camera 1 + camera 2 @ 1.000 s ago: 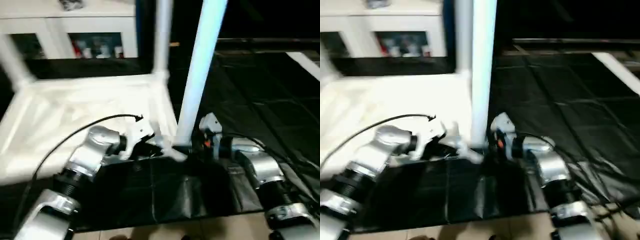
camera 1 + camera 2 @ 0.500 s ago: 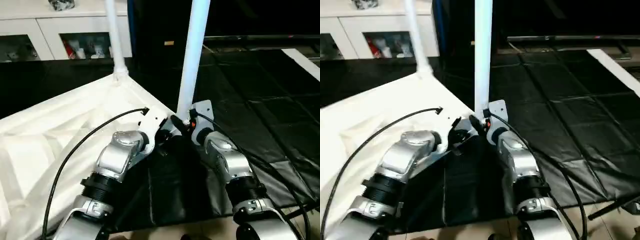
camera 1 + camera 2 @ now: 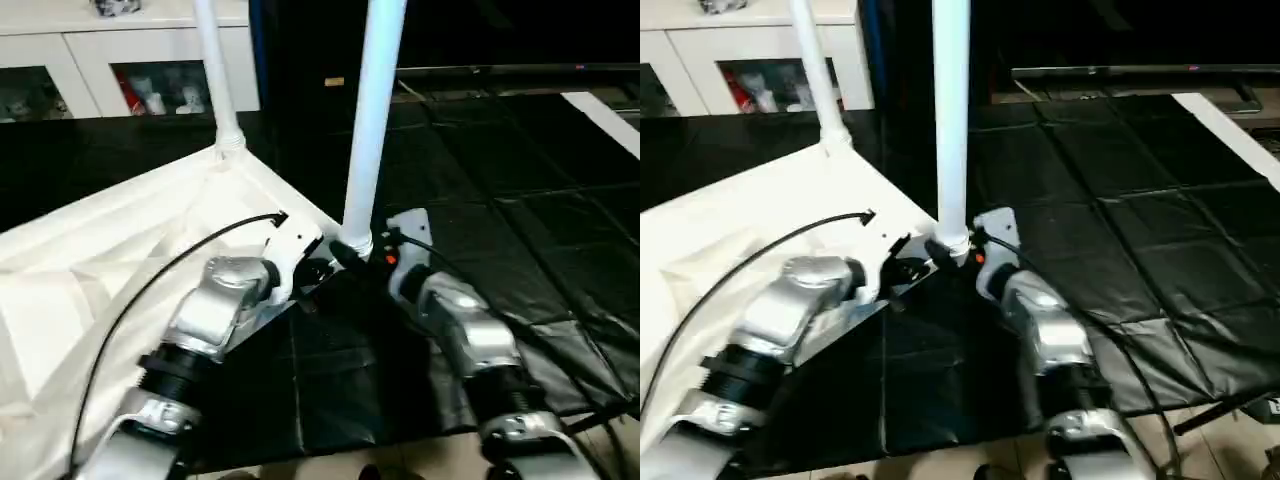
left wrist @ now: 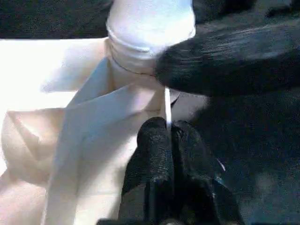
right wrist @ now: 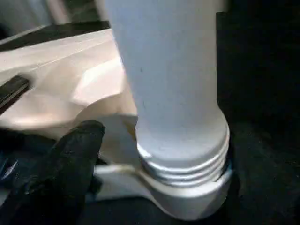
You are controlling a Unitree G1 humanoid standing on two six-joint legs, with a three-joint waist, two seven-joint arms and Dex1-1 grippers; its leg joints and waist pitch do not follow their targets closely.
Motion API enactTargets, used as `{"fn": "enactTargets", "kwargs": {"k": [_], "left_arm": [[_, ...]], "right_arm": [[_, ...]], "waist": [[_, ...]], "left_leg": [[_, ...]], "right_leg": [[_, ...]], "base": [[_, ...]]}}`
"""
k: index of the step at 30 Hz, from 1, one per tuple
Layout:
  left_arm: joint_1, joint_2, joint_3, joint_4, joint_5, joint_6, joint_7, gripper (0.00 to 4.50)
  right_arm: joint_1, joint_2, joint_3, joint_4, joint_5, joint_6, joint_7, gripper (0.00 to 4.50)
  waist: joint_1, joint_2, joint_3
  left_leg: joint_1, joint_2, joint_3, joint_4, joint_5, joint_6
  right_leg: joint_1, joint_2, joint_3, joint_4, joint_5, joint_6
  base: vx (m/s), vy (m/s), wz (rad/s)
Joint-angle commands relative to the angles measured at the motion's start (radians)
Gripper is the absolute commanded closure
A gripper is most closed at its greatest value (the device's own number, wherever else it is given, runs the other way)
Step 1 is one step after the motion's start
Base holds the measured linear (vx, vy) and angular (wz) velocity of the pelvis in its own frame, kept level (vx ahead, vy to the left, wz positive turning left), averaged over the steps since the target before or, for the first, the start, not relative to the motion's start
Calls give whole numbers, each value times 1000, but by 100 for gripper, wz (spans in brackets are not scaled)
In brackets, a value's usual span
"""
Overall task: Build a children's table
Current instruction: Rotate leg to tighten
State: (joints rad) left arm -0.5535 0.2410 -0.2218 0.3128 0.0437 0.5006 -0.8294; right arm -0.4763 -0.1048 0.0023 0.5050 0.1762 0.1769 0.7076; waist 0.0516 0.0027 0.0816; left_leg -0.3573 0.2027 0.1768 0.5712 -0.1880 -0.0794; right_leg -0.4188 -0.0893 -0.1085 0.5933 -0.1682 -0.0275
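The children's table top (image 3: 120, 260) lies upside down, ribbed underside up, on the left. One white leg (image 3: 212, 70) stands in its far corner. A second leg (image 3: 368, 130) stands in the near corner socket (image 5: 187, 197), with a few turns of thread showing above it. My left gripper (image 4: 169, 133) is shut on the thin rim of the top just beside that socket. My right gripper (image 3: 352, 255) is at the leg's base, open. One of its fingers (image 5: 70, 159) stands off the leg.
A white glass-door cabinet (image 3: 150, 60) stands at the back left. Black quilted matting (image 3: 520, 200) covers the work table to the right. A white bar (image 3: 600, 110) lies at the far right. A black cable (image 3: 170, 270) arcs over my left forearm.
My right gripper's fingers have spread wider around the near leg's base. The left gripper keeps its pinch on the rim. The camera view has shifted and steadied.
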Motion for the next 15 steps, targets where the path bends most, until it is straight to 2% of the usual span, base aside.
{"fn": "enactTargets", "kwargs": {"k": [1,3,6,9,11,15], "left_arm": [[0,31,-49,14,-7,-74,-114,450],[0,54,-62,22,-9,-105,-160,450],[-3,125,-113,43,-12,-205,-313,450],[-6,153,-139,52,-7,-246,-371,450],[-9,178,-161,62,-10,-285,-426,450],[-18,218,-199,76,-9,-343,-528,450]], "right_arm": [[8,-37,31,-36,19,-5,112,5],[13,-72,40,-42,16,-20,163,5],[24,-177,78,-76,29,-54,352,5],[23,-217,95,-87,36,-61,435,5],[21,-256,121,-98,40,-64,513,5],[3,-309,175,-81,21,-103,639,5]], "waist": [[6,-1,-73],[12,0,-71],[25,3,-68],[36,4,-66],[39,1,-67],[41,-1,-69]], "left_leg": [[-4,24,-6,-51,-68,129],[-1,25,-3,-50,-72,139],[4,29,-4,-53,-124,120],[9,34,-1,-54,-143,106],[6,34,-1,-55,-147,94],[4,34,-2,-54,-147,92]], "right_leg": [[70,-56,59,-54,-81,-237],[68,-57,59,-53,-71,-252],[67,-59,60,-59,-144,-245],[63,-59,62,-59,-154,-243],[67,-61,63,-56,-158,-245],[67,-62,63,-56,-167,-246]], "base": [[0,0,0],[0,0,0],[0,0,0],[0,0,0],[0,0,0],[0,0,0]]}}
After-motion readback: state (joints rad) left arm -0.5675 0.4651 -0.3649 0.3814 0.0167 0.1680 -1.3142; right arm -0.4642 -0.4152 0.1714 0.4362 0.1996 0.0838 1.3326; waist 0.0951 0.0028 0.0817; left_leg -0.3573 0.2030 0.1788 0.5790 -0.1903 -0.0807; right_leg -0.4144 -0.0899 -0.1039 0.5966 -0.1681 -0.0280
